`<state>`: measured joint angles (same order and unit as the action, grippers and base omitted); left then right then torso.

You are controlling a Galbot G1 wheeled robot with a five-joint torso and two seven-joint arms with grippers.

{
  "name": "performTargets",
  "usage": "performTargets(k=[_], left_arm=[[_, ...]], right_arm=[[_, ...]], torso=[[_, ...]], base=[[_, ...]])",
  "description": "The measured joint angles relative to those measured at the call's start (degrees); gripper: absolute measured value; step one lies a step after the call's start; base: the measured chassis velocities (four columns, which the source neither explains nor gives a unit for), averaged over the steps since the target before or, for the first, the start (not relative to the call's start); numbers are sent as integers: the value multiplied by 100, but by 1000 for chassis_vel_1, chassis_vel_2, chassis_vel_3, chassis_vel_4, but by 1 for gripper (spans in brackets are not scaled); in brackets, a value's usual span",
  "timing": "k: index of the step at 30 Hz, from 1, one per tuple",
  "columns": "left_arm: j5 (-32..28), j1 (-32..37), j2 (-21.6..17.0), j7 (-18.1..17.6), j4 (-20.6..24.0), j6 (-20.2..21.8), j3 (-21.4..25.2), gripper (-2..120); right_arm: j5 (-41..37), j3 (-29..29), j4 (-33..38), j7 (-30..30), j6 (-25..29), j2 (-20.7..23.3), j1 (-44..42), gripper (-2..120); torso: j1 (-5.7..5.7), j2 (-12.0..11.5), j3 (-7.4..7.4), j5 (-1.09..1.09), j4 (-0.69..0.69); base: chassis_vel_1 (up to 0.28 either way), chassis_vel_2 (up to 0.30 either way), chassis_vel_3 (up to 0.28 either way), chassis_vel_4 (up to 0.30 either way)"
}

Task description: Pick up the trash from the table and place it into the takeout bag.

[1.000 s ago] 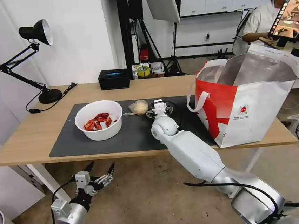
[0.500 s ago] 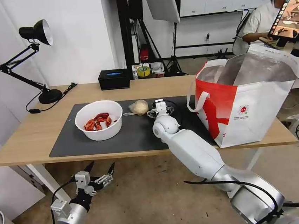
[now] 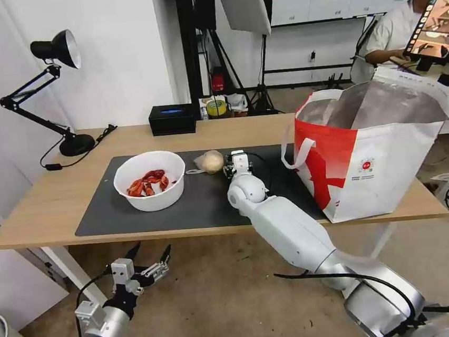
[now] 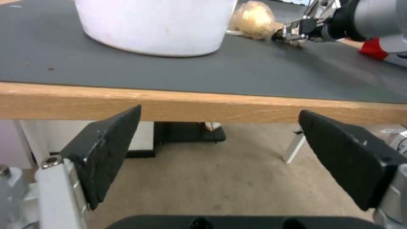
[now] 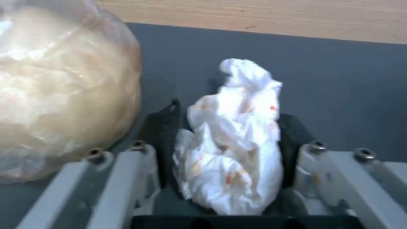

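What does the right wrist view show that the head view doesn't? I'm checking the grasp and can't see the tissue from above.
Right wrist view alone: the crumpled white tissue, flecked orange, between the closing right gripper pads.

Head view alone: the takeout bag, the white bowl of crayfish shells, the black box, and the left gripper open below the table edge.

Both: the bagged beige lump, the grey mat and the tabletop.
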<state>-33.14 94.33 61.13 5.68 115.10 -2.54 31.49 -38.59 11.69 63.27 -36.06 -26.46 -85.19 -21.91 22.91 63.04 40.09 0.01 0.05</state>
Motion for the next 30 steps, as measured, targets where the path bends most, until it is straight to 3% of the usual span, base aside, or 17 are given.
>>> performTargets(k=[13, 24, 30], left_arm=[[-13, -4, -11, 1, 42, -3, 2, 100], [-16, 7, -13, 3, 70, -9, 26, 100], [-18, 40, -8, 2, 105, -10, 47, 100]], right_arm=[[-7, -32, 94, 98, 258, 94, -72, 0], [144, 25, 509, 280, 616, 252, -138, 0], [46, 124, 1579, 434, 753, 682, -356, 0]], torso=[[2, -2, 3, -2, -12], [2, -3, 3, -2, -6], [2, -2, 2, -1, -6]], base=[[0, 0, 0, 0], [0, 0, 0, 0], [0, 0, 0, 0]])
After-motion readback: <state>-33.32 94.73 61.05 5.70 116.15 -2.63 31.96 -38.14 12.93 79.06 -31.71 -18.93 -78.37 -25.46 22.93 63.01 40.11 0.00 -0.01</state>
